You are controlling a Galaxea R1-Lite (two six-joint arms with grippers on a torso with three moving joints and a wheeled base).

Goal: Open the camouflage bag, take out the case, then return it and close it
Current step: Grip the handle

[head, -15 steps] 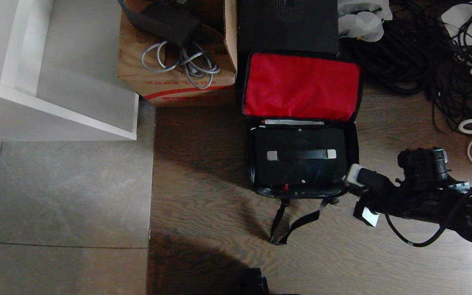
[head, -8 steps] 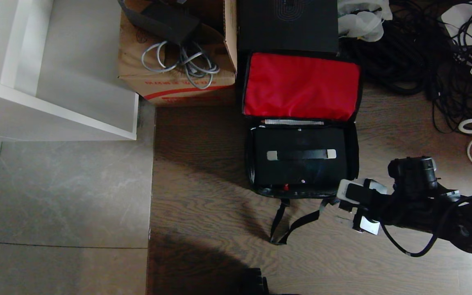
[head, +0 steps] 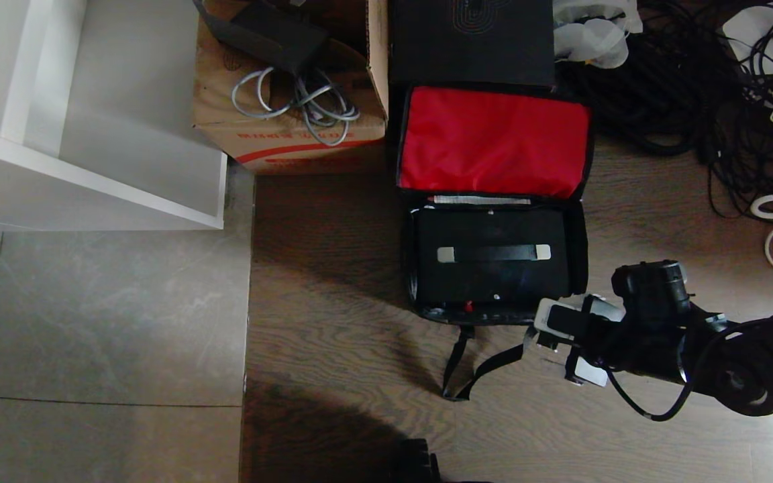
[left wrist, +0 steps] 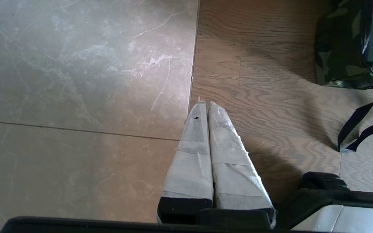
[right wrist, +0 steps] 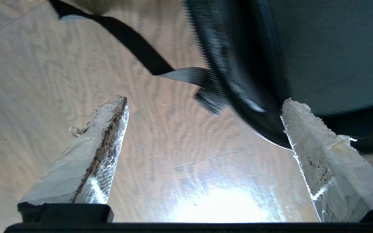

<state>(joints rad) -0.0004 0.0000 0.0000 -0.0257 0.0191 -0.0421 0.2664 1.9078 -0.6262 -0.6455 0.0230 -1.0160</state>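
Camouflage bag lay open on the wood floor, centre of the head view, its red-lined flap folded back toward the top of the frame against a tall black box. The case sat inside the bag body, black handle facing up between silver end mounts. Black straps trailed from the bag's lower edge onto the floor.

Right gripper was at lower right of the head view, just off the bag's lower right corner, jaws wide apart and holding nothing. In the right wrist view its taped fingers stood well apart over bare floor, with the bag's zipper edge next to one of them (contact could not be judged).

Left gripper hung over the seam between grey tile and wood, jaws pressed together, empty.

Cardboard box with grey cable at upper centre; white shelf unit upper left; tangled black cables upper right.
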